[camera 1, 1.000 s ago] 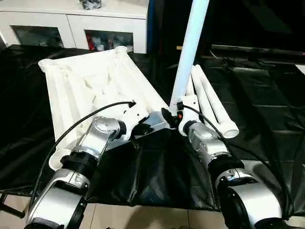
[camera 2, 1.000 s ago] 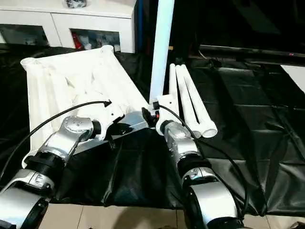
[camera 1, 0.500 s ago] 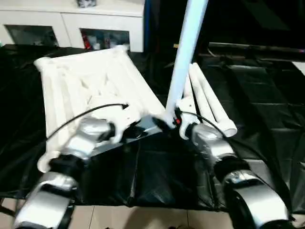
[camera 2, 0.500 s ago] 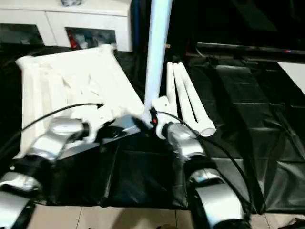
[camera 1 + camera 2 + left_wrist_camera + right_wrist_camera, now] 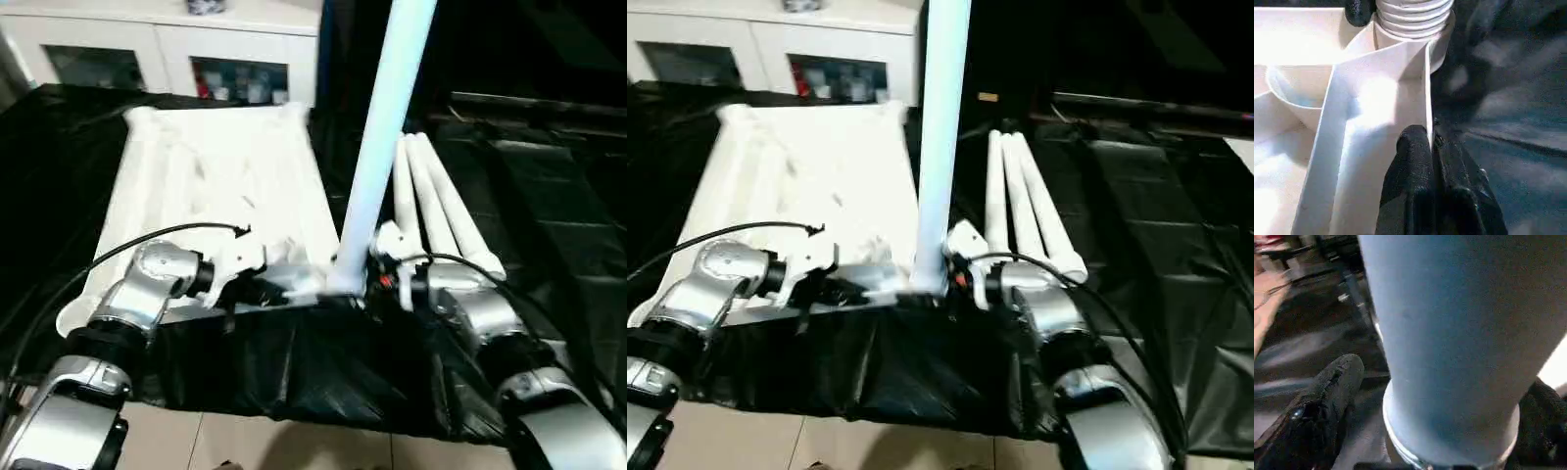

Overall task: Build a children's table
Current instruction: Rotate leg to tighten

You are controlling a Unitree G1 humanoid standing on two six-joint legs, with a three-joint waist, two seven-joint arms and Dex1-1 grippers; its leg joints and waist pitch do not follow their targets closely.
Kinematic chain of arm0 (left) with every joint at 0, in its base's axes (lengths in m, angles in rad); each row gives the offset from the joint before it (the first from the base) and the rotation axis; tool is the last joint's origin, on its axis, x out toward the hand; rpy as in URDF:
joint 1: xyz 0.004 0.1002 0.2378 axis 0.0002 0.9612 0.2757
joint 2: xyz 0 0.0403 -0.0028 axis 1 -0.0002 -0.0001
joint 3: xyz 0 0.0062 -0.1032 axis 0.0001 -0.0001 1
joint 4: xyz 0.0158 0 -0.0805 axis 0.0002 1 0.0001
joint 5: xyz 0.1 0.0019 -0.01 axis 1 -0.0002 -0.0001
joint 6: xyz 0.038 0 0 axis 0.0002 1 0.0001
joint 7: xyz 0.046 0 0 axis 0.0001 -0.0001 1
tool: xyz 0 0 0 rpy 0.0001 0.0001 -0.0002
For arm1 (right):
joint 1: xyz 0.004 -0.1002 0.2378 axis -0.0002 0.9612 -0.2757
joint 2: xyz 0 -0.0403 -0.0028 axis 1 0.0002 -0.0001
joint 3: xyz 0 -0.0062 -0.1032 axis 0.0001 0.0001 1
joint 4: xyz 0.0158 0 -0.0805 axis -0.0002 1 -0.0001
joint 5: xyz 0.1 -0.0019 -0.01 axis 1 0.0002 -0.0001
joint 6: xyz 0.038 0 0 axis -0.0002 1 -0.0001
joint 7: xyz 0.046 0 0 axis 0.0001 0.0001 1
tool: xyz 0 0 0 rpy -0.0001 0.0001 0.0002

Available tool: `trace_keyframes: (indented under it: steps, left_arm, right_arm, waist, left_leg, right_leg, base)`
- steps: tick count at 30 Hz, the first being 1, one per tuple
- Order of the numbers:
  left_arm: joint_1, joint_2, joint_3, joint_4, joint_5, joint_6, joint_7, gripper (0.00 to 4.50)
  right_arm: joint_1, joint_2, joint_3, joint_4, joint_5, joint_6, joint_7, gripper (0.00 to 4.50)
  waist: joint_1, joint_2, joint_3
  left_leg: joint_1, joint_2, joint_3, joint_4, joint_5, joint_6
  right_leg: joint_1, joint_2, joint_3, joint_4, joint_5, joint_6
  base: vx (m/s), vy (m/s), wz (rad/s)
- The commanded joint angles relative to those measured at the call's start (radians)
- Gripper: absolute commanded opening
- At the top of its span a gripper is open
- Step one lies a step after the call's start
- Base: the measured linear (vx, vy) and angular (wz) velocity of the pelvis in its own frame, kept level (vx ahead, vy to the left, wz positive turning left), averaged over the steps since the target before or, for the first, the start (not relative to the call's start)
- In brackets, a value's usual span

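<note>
Upright leg (image 5: 384, 147) btwn fingers of spread right claw (image 5: 364, 284), corner socket.

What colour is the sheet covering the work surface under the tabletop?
Black and glossy: the sheet shows best in the left eye view, spread under the white tabletop.
</note>
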Motion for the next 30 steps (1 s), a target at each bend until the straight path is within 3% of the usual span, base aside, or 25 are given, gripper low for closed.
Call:
trace_keyframes:
  steps: [1,8,12,15,17,19,23,30]
  left_arm:
    - [-0.008,-0.011,-0.039,0.007,0.005,-0.018,-0.051,0.0]
    - [-0.011,-0.004,-0.039,0.022,0.008,-0.025,-0.063,0.0]
    - [-0.023,-0.029,-0.016,0.045,-0.01,-0.007,-0.028,0.0]
    - [-0.033,-0.058,0.002,0.05,-0.004,0.031,0.05,0.0]
    - [-0.05,-0.091,0.02,0.064,0.004,0.075,0.142,0.0]
    - [-0.061,-0.116,0.031,0.073,0.008,0.097,0.203,0.0]
    - [-0.068,-0.18,0.023,0.051,0.049,0.155,0.354,0.0]
    - [-0.039,-0.25,-0.003,-0.04,0.077,0.206,0.439,0.0]
  right_arm:
    - [0.017,0.001,0.036,-0.035,0.0,0.021,0.055,3.9]
    - [0.028,0.002,0.041,-0.065,0.013,0.049,0.057,3.44]
    - [0.041,0.029,0.008,-0.076,0.029,0.085,-0.013,3.03]
    - [0.038,0.067,-0.028,-0.041,0.018,0.064,-0.138,2.87]
    - [0.019,0.111,-0.064,0.018,-0.001,0.038,-0.294,2.83]
    - [0.002,0.143,-0.085,0.063,-0.009,0.026,-0.398,2.81]
    - [-0.044,0.234,-0.124,0.163,-0.008,0.035,-0.625,2.79]
    - [-0.08,0.337,-0.151,0.234,-0.009,0.037,-0.77,2.79]
  waist:
    - [0.001,0.012,-0.06]
    - [0.002,0.012,-0.061]
    - [0.005,0.01,-0.061]
    - [0.003,0.009,-0.056]
    - [-0.009,0.009,-0.05]
    - [-0.017,0.008,-0.05]
    - [-0.034,0.008,-0.052]
    - [-0.036,0.007,-0.056]
  left_leg:
    - [0.014,0.041,-0.01,-0.062,-0.187,0.044]
    - [0.013,0.039,-0.011,-0.062,-0.186,0.029]
    - [0.014,0.039,-0.009,-0.061,-0.179,0.029]
    - [0.015,0.039,-0.011,-0.065,-0.206,0.014]
    - [0.021,0.034,-0.018,-0.068,-0.281,-0.026]
    - [0.018,0.033,-0.023,-0.07,-0.284,-0.036]
    - [0.017,0.031,-0.023,-0.07,-0.293,-0.034]
    - [0.014,0.032,-0.019,-0.067,-0.251,-0.003]
  right_leg:
    - [0.052,-0.065,0.047,-0.051,-0.102,-0.264]
    - [0.053,-0.067,0.047,-0.05,-0.11,-0.26]
    - [0.052,-0.066,0.048,-0.051,-0.104,-0.259]
    - [0.049,-0.068,0.048,-0.056,-0.161,-0.248]
    - [0.041,-0.075,0.05,-0.074,-0.337,-0.206]
    - [0.043,-0.074,0.05,-0.078,-0.382,-0.183]
    - [0.041,-0.07,0.05,-0.078,-0.359,-0.187]
    - [0.043,-0.066,0.049,-0.072,-0.266,-0.203]
  base:
    - [0.0,0.0,0.0]
    - [0.0,0.0,0.0]
    - [0.0,0.0,0.0]
    - [0.0,0.0,0.0]
    - [0.0,0.0,0.0]
    - [0.0,0.0,0.0]
    - [0.0,0.0,0.0]
    - [0.0,0.0,0.0]
